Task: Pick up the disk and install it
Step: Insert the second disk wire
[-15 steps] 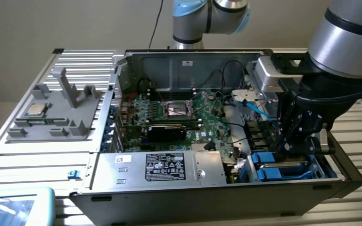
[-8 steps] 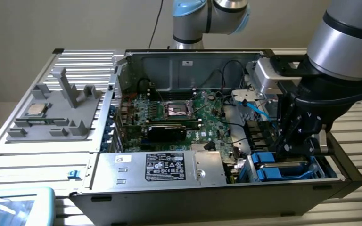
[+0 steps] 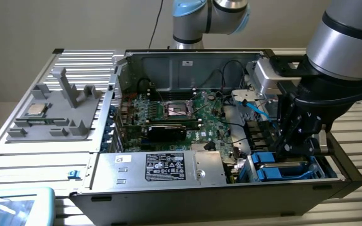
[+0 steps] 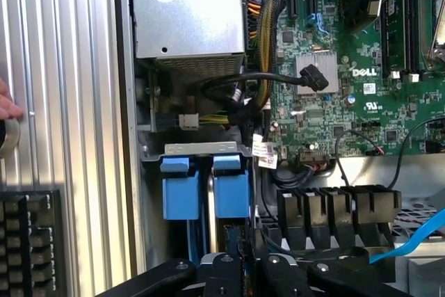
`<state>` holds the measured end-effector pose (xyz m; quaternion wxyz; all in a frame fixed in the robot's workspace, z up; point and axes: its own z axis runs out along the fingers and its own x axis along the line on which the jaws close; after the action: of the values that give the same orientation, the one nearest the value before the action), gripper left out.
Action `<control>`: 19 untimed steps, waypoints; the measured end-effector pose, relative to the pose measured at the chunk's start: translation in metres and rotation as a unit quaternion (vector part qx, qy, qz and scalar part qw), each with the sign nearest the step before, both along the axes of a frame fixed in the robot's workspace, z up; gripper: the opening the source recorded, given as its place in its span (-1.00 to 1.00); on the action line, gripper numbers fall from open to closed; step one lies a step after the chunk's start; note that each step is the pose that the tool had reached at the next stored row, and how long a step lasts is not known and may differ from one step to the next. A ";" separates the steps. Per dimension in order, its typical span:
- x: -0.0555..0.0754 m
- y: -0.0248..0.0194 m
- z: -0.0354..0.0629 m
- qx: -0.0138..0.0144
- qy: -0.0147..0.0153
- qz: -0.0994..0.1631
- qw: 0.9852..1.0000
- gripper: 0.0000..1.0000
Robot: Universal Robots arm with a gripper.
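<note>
I have the hand low inside the open computer case, over the drive bay at the front corner on the exterior view's right. In the wrist view its fingers are drawn nearly together, and between them I see what I take to be the top edge of the disk, standing on edge in the bay; so I judge the hand clenched on the disk, though the contact itself is partly hidden by the linkage. The blue carrier tabs sit side by side in the bay slots just beyond the fingers. My judgement: pickup is done and the disk is part-way or nearly seated; I cannot tell whether it is fully home. Beyond the bay lie the motherboard, the power supply and loose cables. The grey fixture on the counter carries a small processor chip, well apart.
</note>
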<state>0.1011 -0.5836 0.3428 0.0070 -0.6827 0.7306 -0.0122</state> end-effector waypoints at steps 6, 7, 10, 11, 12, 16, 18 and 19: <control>0.000 0.0005 -0.0017 -0.001 -0.002 0.000 1.000 -0.69; 0.000 0.0006 -0.0021 -0.001 -0.002 0.000 1.000 -0.69; 0.000 0.0008 -0.0035 -0.001 -0.002 0.000 1.000 -0.69; 0.000 0.0009 -0.0040 -0.001 -0.002 0.000 1.000 -0.69; 0.000 0.0010 -0.0046 -0.001 -0.002 0.000 1.000 -0.69; 0.000 0.0010 -0.0060 -0.001 -0.002 0.000 1.000 -0.69; 0.001 0.0009 -0.0064 -0.001 -0.002 0.000 1.000 -0.69; 0.001 0.0009 -0.0066 -0.001 -0.002 0.000 1.000 -0.69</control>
<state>0.1026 -0.5826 0.3362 0.0079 -0.6827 0.7305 -0.0143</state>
